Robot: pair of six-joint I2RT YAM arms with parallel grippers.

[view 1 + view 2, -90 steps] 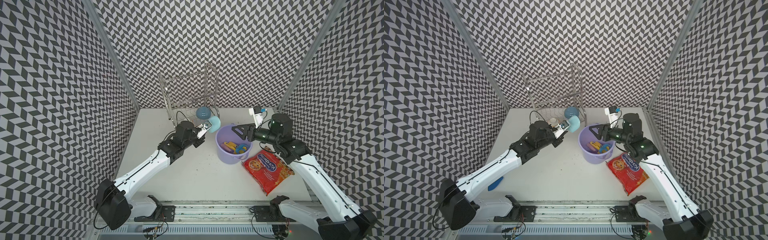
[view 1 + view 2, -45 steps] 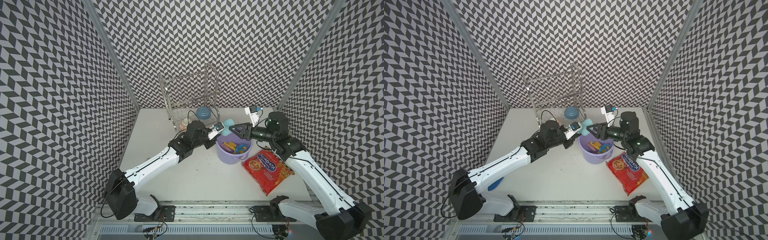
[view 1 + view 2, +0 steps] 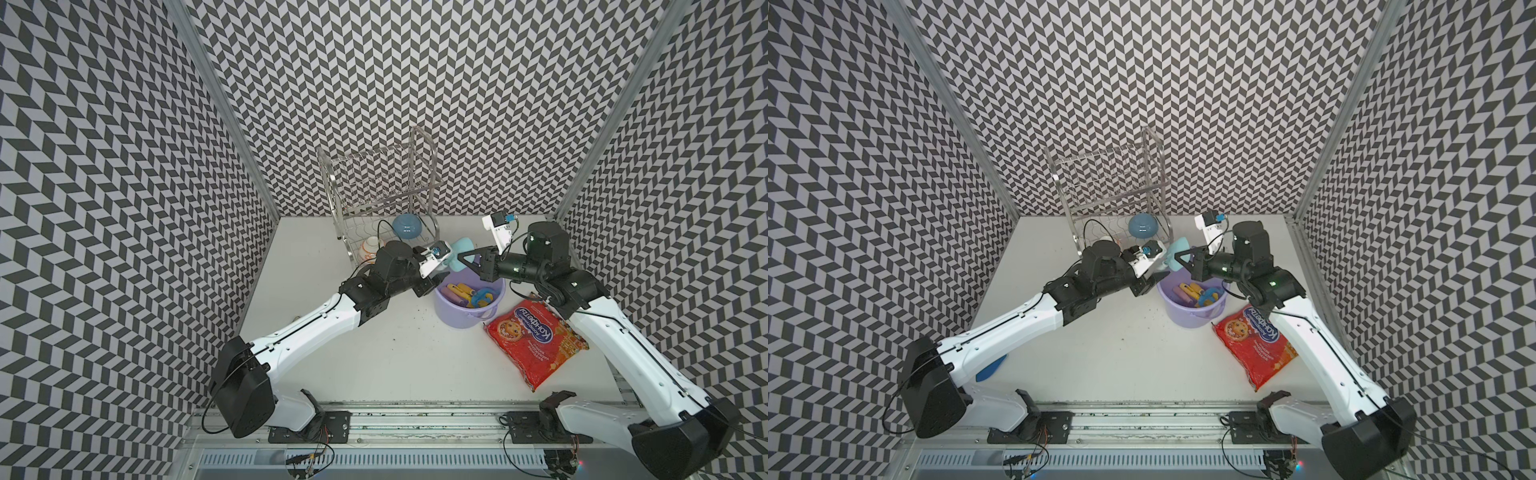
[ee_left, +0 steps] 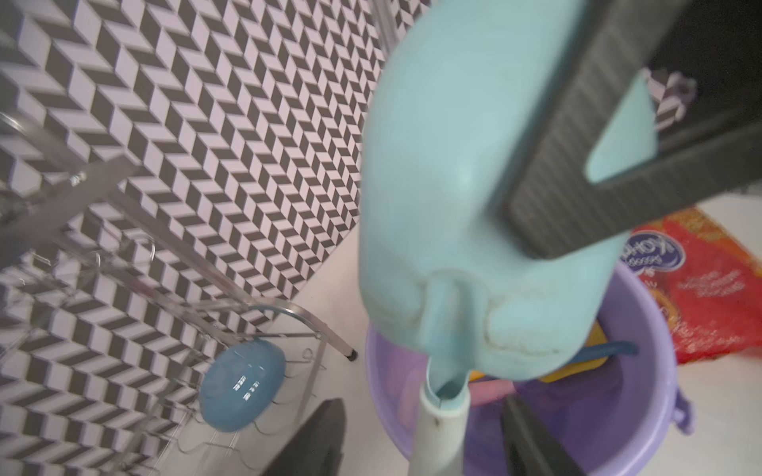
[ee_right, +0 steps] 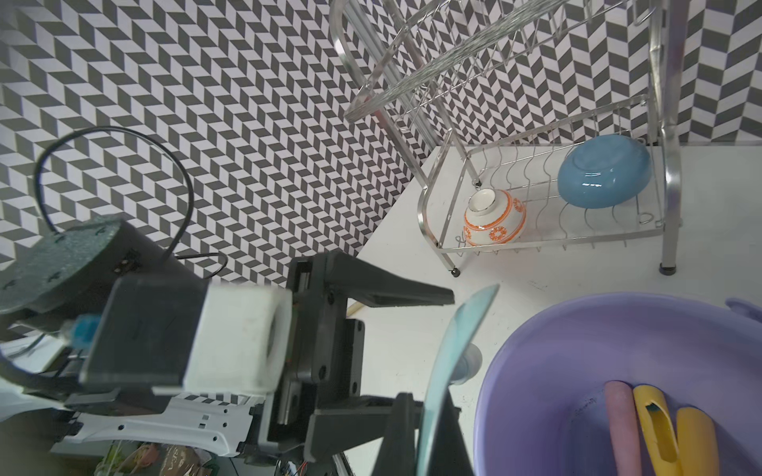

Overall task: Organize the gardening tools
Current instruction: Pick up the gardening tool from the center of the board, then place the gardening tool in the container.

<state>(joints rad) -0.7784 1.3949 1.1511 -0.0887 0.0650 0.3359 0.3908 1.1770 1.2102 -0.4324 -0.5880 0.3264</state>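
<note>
Handover, by the look of it: left fingers (image 5: 391, 294) stand spread, clear of the pale-blue trowel (image 4: 474, 185) at its handle, while right fingers (image 4: 552, 144) clench its blade above the lavender bucket (image 3: 457, 318) (other tools (image 5: 655, 428) already inside). Next: lower, then release.

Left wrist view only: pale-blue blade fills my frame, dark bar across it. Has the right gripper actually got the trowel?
Observer: Yes. The right wrist view shows the right gripper shut on the pale-blue trowel, blade pinched edge-on.
Operator: Blade hides much of the bucket. Contents?
Observer: Three tools. The right wrist view shows a pink handle beside two yellow pieces in the lavender bucket; both top views add a blue fork head.
</note>
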